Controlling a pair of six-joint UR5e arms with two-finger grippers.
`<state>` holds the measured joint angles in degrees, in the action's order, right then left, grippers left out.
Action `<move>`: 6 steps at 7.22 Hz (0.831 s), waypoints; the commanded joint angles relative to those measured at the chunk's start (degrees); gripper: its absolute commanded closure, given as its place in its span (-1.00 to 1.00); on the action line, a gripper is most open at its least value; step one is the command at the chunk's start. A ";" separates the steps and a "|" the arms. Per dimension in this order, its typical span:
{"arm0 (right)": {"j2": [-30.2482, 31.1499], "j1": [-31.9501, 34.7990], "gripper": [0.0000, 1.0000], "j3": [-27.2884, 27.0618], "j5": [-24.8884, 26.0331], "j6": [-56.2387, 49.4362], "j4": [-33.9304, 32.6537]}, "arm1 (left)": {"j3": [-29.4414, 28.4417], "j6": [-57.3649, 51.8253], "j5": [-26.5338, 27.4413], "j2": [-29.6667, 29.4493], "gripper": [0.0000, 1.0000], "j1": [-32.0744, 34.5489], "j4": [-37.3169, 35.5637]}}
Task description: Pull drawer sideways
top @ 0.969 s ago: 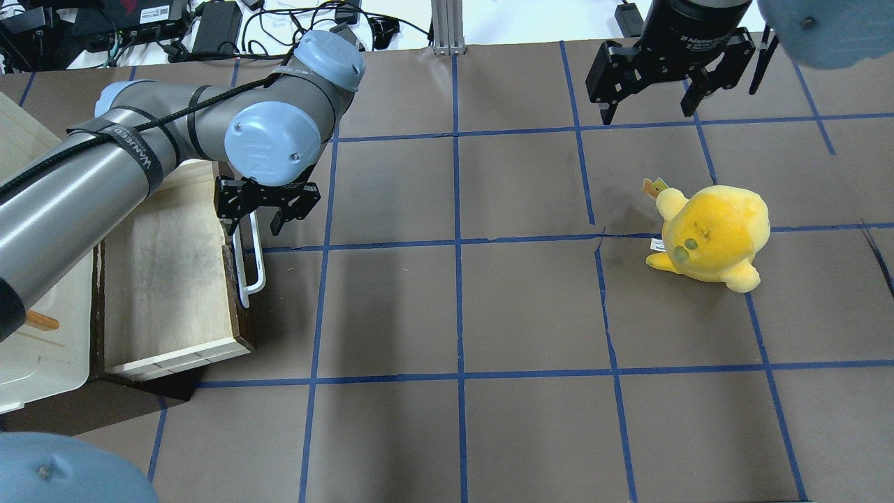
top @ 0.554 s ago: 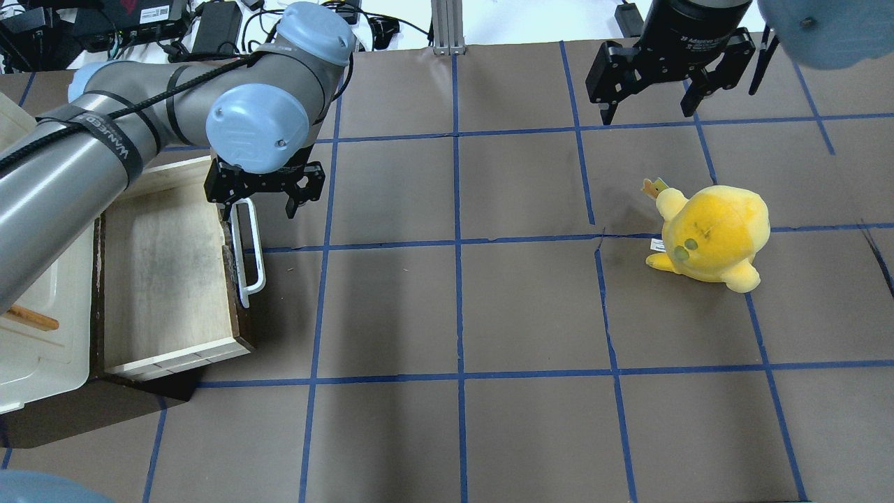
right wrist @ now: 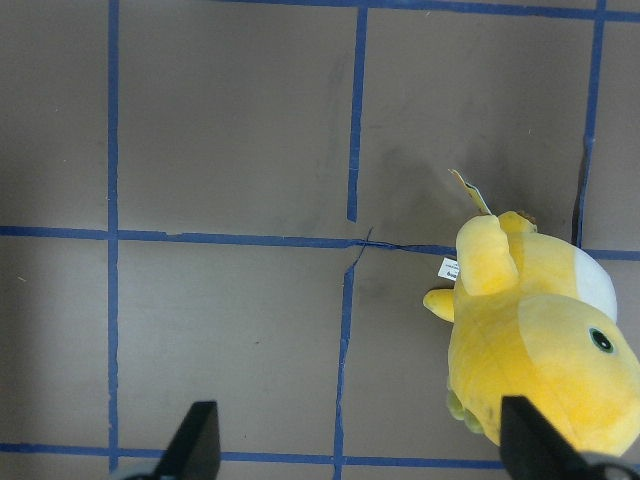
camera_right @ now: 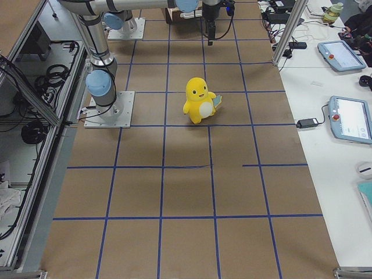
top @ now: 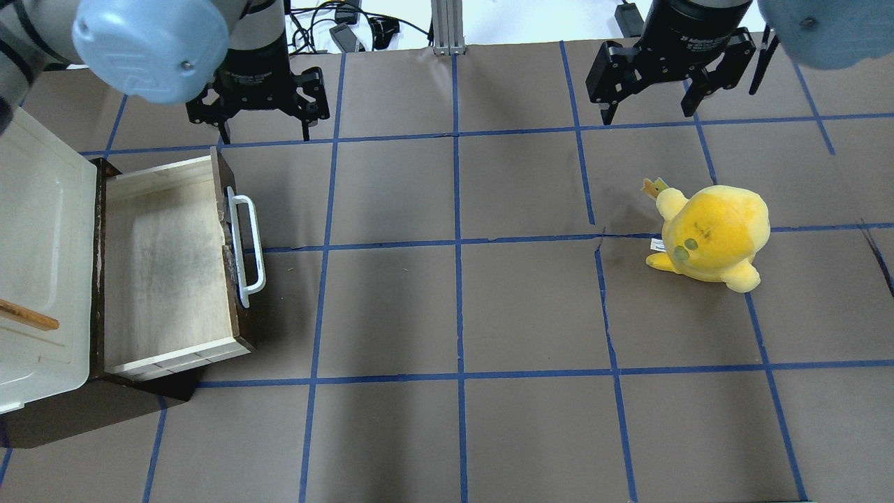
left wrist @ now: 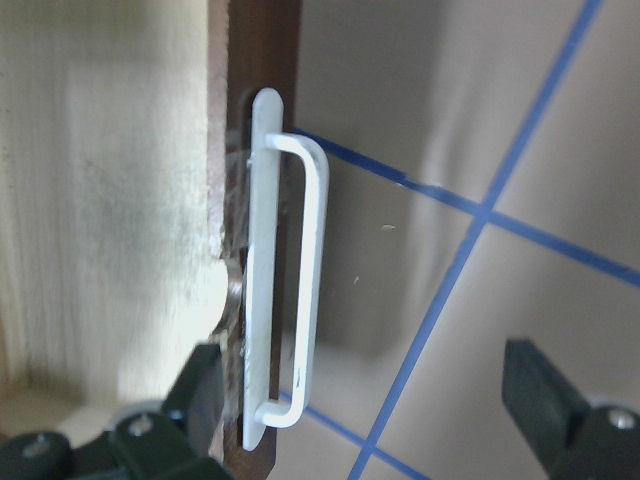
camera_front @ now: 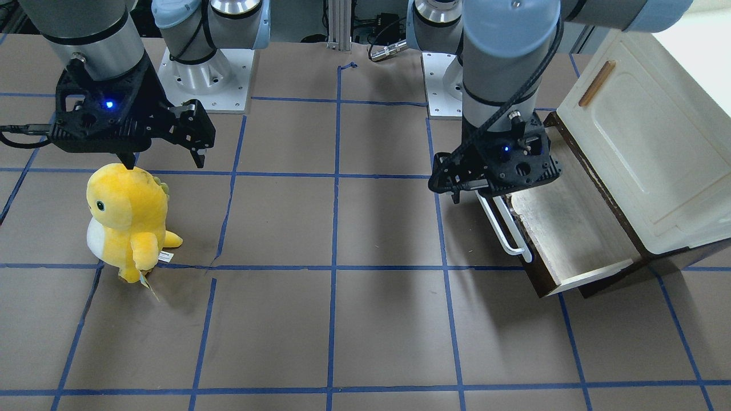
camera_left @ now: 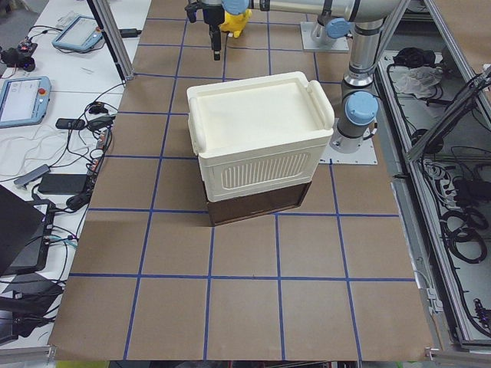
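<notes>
The drawer (top: 164, 265) is pulled out of the cream cabinet (top: 42, 230), showing its pale wood inside. Its dark brown front (top: 225, 175) carries a white bar handle (top: 249, 241). My left gripper (top: 264, 133) is open and empty, beyond the drawer's far corner and clear of the handle. In the left wrist view the handle (left wrist: 300, 290) lies ahead of the open left gripper (left wrist: 370, 400), untouched. In the front-facing view the left gripper (camera_front: 498, 184) hangs over the handle's (camera_front: 505, 225) far end. My right gripper (top: 647, 115) is open and empty at the far right.
A yellow plush toy (top: 712, 237) stands on the brown paper at the right, below the right gripper (camera_front: 165, 162), and shows in the right wrist view (right wrist: 540, 340). Blue tape lines grid the table. Cables and boxes lie beyond the far edge.
My left gripper opened wider off the handle's far end and drew back toward the table's far side. The drawer and the right arm have not moved.
</notes>
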<state>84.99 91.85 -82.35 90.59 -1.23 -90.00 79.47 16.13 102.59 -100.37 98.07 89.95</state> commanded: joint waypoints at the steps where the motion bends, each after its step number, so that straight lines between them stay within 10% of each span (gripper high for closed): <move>1: 0.00 0.00 -1.00 0.00 0.02 0.00 0.00 | 0.24 -9.05 -7.63 4.20 -1.00 -2.96 0.14; 6: 0.00 0.00 -1.00 0.00 0.02 0.00 0.00 | 6.82 -26.58 -12.91 8.08 -1.00 -13.25 0.23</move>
<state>84.99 91.85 -82.35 90.55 -1.25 -90.00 84.55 -9.17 92.49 -92.81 86.76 90.34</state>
